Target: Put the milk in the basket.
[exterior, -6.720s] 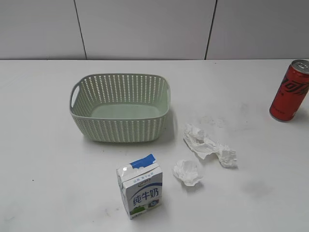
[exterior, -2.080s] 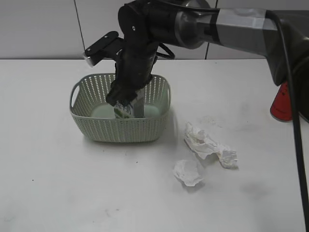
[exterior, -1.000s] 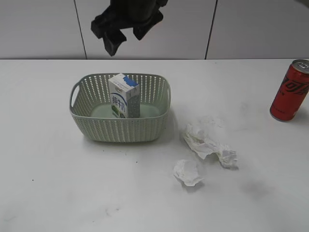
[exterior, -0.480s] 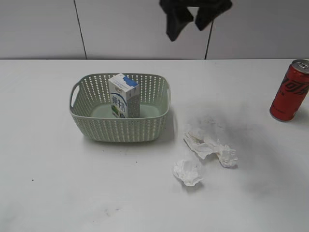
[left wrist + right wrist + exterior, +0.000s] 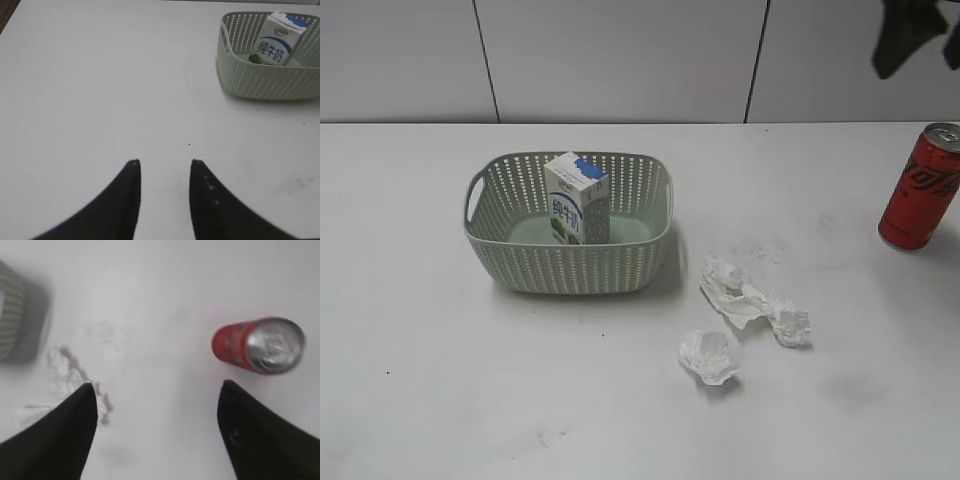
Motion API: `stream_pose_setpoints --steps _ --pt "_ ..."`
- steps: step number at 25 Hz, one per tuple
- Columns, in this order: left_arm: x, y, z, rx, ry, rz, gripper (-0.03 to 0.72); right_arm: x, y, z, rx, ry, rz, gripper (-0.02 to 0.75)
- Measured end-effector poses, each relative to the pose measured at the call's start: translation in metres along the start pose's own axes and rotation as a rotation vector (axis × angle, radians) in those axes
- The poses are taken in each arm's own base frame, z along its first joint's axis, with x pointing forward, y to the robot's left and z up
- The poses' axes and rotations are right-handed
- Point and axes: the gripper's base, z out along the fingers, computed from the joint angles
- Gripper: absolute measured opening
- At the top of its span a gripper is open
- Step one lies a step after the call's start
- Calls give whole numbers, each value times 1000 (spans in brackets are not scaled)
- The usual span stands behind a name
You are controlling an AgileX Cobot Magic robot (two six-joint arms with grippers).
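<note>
The milk [image 5: 579, 198], a white carton with a blue top flap, stands upright inside the pale green basket [image 5: 570, 268]. Both also show in the left wrist view, the milk [image 5: 277, 44] in the basket [image 5: 265, 80] at the top right. My right gripper [image 5: 918, 38] is open and empty, high at the top right of the exterior view, far from the basket. In the right wrist view its fingers [image 5: 156, 392] are spread wide above the table. My left gripper [image 5: 164, 162] is partly closed and empty, over bare table to the left of the basket.
A red soda can [image 5: 918, 188] stands at the right edge of the table; it also shows in the right wrist view [image 5: 257, 345]. Two crumpled white tissues [image 5: 752, 300] [image 5: 709, 356] lie right of and in front of the basket. A tiled wall stands behind.
My right gripper let go of the milk in the basket, rose, and swung right across the top of the view. The milk stays upright in the basket.
</note>
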Motion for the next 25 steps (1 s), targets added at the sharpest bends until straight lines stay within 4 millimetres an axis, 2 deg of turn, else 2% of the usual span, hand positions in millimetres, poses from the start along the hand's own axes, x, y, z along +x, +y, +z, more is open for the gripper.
stream_pose_setpoints --steps 3,6,12,20,25 --pt "0 0 0 0 0 0 238 24 -33 -8 37 25 91 592" --pt "0 0 0 0 0 -1 238 54 -43 -18 57 54 119 592" --pt "0 0 0 0 0 -1 238 115 -30 -35 51 61 123 592" --pt "0 0 0 0 0 -1 238 201 -12 -34 57 29 141 592" --pt "0 0 0 0 0 -1 238 240 -3 -42 69 -57 144 592"
